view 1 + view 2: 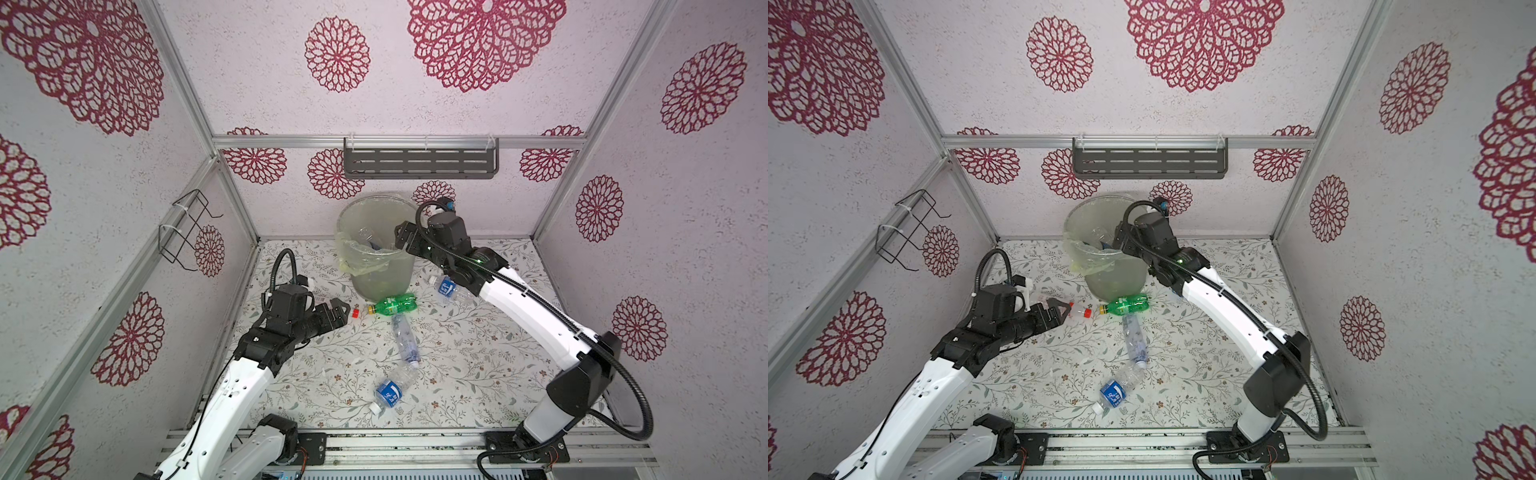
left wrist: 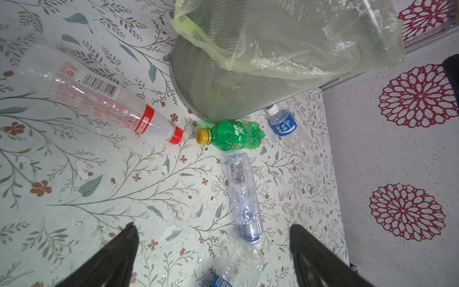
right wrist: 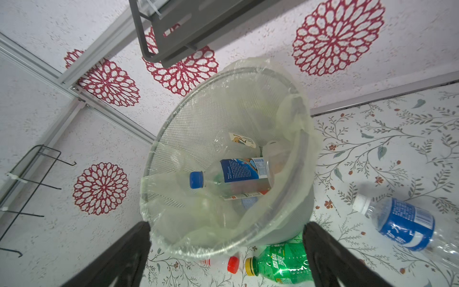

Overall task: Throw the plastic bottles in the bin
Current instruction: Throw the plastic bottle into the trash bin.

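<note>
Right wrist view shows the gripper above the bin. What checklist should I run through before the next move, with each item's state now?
1. Right gripper open and empty above the bin: ok.
2. Left gripper open and empty: ok.
3. Bin standing upright: ok.
4. Blue-capped bottle fully inside the bin: ok.
5. Table cleared of bottles: not ok. The red-capped bottle, green bottle, crushed clear bottle, blue-label bottle by the bin and blue-label bottle at the front lie on it.
6. Left gripper clear of the red-capped bottle: ok.
</note>
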`<state>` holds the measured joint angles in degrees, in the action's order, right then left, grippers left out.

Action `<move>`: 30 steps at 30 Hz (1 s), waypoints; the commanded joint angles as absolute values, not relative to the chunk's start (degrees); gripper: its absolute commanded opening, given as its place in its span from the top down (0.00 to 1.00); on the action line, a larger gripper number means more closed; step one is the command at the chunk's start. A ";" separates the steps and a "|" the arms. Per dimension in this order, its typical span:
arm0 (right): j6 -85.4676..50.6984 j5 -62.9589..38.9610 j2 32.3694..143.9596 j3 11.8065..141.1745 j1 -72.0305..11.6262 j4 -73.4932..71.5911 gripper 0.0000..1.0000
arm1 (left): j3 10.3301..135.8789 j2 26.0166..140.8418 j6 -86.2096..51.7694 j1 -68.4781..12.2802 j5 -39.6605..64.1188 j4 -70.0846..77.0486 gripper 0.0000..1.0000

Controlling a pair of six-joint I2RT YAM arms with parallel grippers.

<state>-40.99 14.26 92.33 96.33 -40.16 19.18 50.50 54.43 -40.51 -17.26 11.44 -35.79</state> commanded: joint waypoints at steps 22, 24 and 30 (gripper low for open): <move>-44.66 14.16 71.71 59.17 -39.82 9.16 0.01 | 44.12 54.84 -42.54 -21.36 19.40 -30.74 0.03; -45.88 13.67 70.52 56.25 -39.81 7.87 0.01 | 44.21 55.06 -42.73 -22.78 18.94 -30.93 0.03; -48.89 13.37 67.88 51.00 -39.81 7.38 0.01 | 44.09 55.86 -43.77 -28.10 16.16 -30.50 0.03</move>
<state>-46.15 13.26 70.30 51.68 -40.01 9.67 44.07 55.37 -43.27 -26.06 18.04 -32.03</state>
